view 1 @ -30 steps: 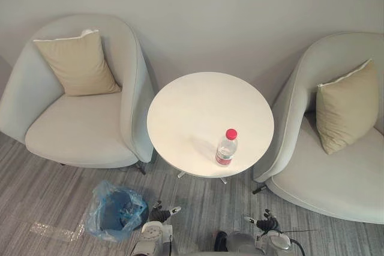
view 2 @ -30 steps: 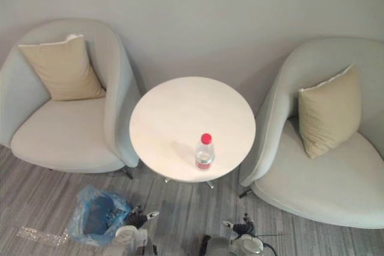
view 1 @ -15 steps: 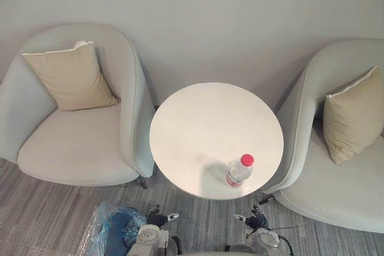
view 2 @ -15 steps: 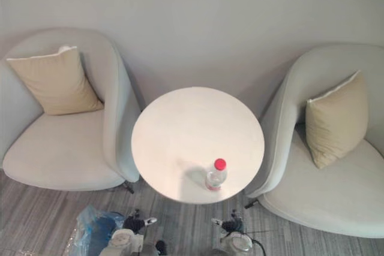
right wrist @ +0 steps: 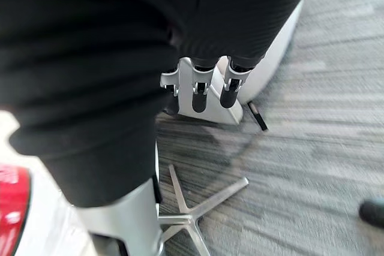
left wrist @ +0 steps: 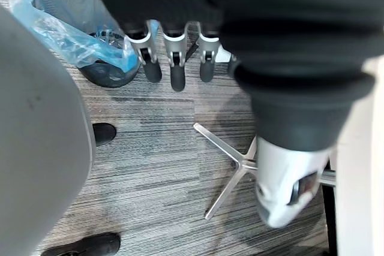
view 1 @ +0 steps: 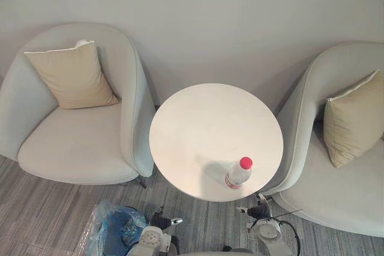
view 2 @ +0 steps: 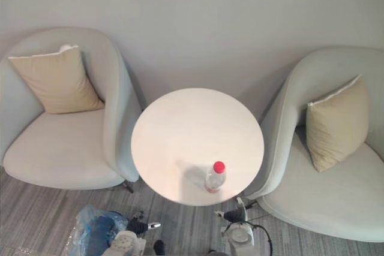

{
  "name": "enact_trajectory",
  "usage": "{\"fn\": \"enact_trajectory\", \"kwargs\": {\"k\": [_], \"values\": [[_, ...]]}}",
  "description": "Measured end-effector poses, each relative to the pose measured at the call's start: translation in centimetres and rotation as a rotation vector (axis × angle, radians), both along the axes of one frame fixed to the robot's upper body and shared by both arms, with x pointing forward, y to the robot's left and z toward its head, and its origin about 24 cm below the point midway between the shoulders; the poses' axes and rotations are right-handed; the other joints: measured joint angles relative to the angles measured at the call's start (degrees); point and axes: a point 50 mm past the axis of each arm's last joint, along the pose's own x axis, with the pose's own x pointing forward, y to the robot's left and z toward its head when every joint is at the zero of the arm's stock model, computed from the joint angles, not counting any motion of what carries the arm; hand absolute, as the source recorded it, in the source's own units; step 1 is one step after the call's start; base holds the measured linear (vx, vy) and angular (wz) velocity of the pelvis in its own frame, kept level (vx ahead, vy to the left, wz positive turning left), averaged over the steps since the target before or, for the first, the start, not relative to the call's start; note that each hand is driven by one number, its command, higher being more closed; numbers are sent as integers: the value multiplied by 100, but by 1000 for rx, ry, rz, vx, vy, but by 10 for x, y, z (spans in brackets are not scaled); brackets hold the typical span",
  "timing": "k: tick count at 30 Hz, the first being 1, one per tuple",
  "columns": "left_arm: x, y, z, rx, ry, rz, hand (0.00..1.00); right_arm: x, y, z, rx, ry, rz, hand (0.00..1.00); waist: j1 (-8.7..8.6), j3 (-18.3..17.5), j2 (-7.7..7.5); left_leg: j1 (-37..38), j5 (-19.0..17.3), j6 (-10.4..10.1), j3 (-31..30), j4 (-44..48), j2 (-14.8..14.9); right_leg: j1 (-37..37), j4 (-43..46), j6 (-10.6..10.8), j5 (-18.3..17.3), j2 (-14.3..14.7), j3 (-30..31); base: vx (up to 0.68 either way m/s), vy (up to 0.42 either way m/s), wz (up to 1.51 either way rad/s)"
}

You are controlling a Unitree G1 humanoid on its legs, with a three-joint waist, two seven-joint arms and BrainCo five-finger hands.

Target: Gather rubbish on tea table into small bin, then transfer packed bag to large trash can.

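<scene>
One red-capped bottle (view 1: 238,173) stands upright near the front edge of the round white table (view 1: 204,118). One small bin (view 1: 117,233), lined with a blue bag (view 1: 99,226), sits on the floor beside the left hand (view 1: 159,219). The left hand and the right hand (view 1: 258,210) both hang with fingers (left wrist: 177,74) relaxed and empty. The left armchair (view 1: 78,145) and right armchair (view 1: 342,202) each hold one cushion (view 1: 72,76).

**Operator:** Where do you locate the rubbish?

**Manual:** You locate one clear plastic bottle (view 1: 238,174) with a red cap and a red label. It stands upright on the round white tea table (view 1: 204,124), near its front right edge.

**Operator:** And the small bin?

**Manual:** You find the dark mesh bin (view 1: 119,237) on the floor, left of the table and apart from it. It is lined with a crumpled blue plastic bag (left wrist: 57,31).
</scene>
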Motion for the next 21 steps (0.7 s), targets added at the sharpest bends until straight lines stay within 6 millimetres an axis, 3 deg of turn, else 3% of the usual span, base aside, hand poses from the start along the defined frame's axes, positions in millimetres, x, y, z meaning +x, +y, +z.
{"fn": "enact_trajectory", "kwargs": {"k": [2, 3, 4, 6, 11, 21], "values": [[2, 2, 2, 4, -13, -4, 0, 7, -26, 26, -28, -134, 11, 0, -3, 13, 3, 0, 26, -18, -43, -33, -35, -51, -16, 4, -2, -26, 59, -176, 24, 1], [-1, 6, 1, 11, -8, -4, 0, 11, -36, 49, 80, -250, -45, 0, -13, -1, 6, 25, 129, -18, -64, -166, -58, -80, -17, 31, -19, -49, 86, -185, 16, 2], [-2, 9, 0, 18, -3, -8, 0, 12, -36, 57, 132, -299, -63, 0, -28, 0, 5, 25, 173, -25, -79, -215, -61, -97, -18, 52, -25, -51, 88, -174, -12, 8], [-8, 15, -1, 23, 13, -18, 0, 9, -29, 75, 24, -395, 69, 0, -112, -5, 16, 84, 337, -64, -164, -450, -32, -143, -27, 79, -24, -14, 72, -186, -45, 8], [-12, 16, -2, 34, 20, -46, 0, -2, -12, 62, 15, -344, 90, 0, -131, -42, 70, 112, 365, -114, -309, -594, -27, -162, -77, 119, -37, 33, 136, -94, -17, -3], [-13, 15, -1, 23, 18, -52, 0, 1, -3, 76, 3, -414, 109, 0, -123, -90, 120, 135, 426, -86, -395, -651, -43, -102, -99, 108, -5, 56, 175, 68, -9, 1]]}}
